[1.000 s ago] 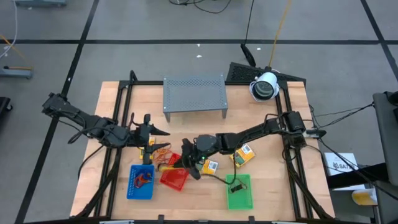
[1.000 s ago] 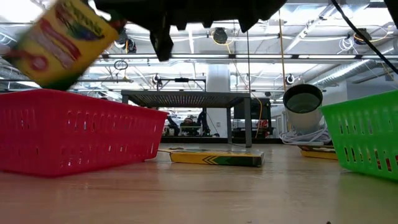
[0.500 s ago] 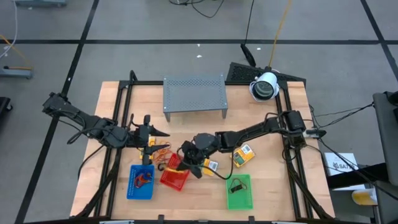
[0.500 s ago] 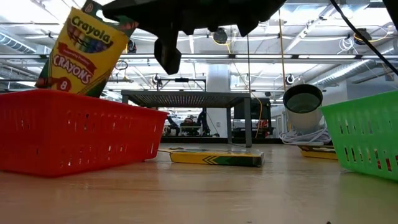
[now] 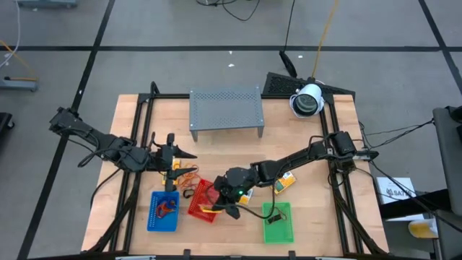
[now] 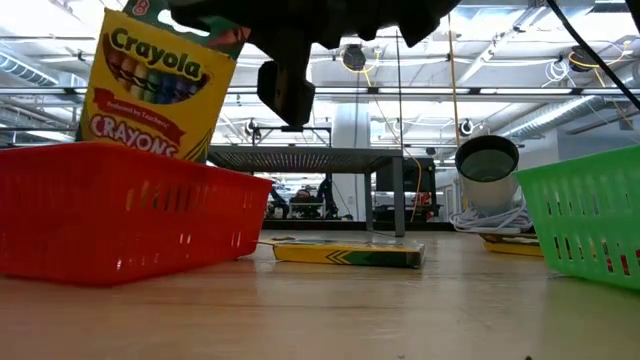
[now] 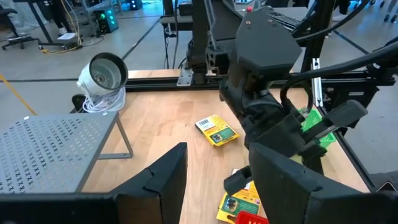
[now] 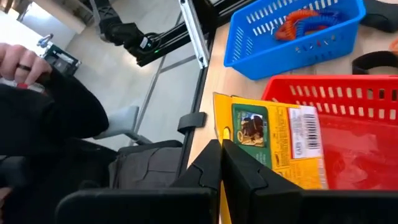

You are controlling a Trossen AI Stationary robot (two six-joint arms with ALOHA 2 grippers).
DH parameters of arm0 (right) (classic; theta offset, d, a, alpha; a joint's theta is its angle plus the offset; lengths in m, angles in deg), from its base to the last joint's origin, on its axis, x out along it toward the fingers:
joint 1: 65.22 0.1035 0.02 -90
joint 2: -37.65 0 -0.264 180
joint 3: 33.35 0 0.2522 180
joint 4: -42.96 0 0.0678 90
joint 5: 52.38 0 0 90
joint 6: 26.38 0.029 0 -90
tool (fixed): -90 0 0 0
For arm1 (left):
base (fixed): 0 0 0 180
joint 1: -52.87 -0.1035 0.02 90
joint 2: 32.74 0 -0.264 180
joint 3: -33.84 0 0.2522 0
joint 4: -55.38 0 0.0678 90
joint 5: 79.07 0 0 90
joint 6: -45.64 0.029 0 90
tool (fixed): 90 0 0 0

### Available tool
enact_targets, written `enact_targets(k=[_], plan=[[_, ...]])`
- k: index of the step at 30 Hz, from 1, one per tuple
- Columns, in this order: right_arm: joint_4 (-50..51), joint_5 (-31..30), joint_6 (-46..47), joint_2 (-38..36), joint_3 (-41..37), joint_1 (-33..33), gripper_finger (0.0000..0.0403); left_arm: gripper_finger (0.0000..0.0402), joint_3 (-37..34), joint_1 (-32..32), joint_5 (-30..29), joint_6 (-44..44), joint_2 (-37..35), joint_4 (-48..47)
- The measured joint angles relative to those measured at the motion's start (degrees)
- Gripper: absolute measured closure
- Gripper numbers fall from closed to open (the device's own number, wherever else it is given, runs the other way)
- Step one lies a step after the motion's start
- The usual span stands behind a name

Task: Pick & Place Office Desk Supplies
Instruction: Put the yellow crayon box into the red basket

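Note:
My right gripper (image 5: 222,204) is shut on a yellow Crayola crayon box (image 6: 155,85) over the red mesh tray (image 5: 202,202). The box stands upright, its lower end behind the tray's wall (image 6: 120,210). In the right wrist view the box's barcode side (image 8: 280,143) faces the camera. More crayon packets lie flat on the table (image 5: 283,181) (image 5: 246,193). Rubber bands (image 5: 186,175) lie beside my left gripper (image 5: 184,160), which hovers open at the table's left and touches nothing. Orange bands (image 8: 308,22) lie in the blue tray (image 5: 163,211). My right gripper pinches the crayon box between its two shut fingers at the box's upper end (image 8: 233,134). The fingers come nearly level, slanting a little down, from the table's right. The box hangs upright, its lower end inside the red tray; whether it rests on the tray's floor is hidden.
A green tray (image 5: 279,224) with a dark clip stands at the near right. The grey perforated rack (image 5: 225,108) stands at the far middle, a white lamp (image 5: 307,100) at the far right. A person's hand (image 8: 15,62) shows beyond the table.
My right gripper has moved toward the table's near edge and a little down over the red tray, rolling its wrist. The crayon box has turned from tilted to upright, and its lower end has sunk behind the tray's wall.

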Motion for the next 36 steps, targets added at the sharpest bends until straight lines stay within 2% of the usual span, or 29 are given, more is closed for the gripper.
enact_targets(k=[5, 14, 22, 32, 36], plan=[[0.25, -4.87, -1.36, 0.00, 0.00, 0.10, 0.0403, 0.0220, 0.00, 0.00, 0.00, -0.13, 0.00, 0.02], [1.13, -9.93, -2.75, 0.00, -0.02, 0.74, 0.0403, 0.0220, 0.00, 0.00, 0.00, -0.09, 0.00, 0.01], [-2.32, -6.59, -2.97, 0.00, -0.04, 1.34, 0.0403, 0.0220, 0.00, 0.00, 0.00, 0.11, 0.00, 0.00], [-2.17, -6.73, -2.96, -0.04, -0.07, 3.12, 0.0403, 0.0220, 0.02, 0.00, 0.00, 0.02, 0.00, 0.00], [-2.14, -9.16, -2.97, -0.04, -0.07, 3.36, 0.0403, 0.0220, 0.02, -0.02, 0.02, 0.00, 0.00, 0.00]])
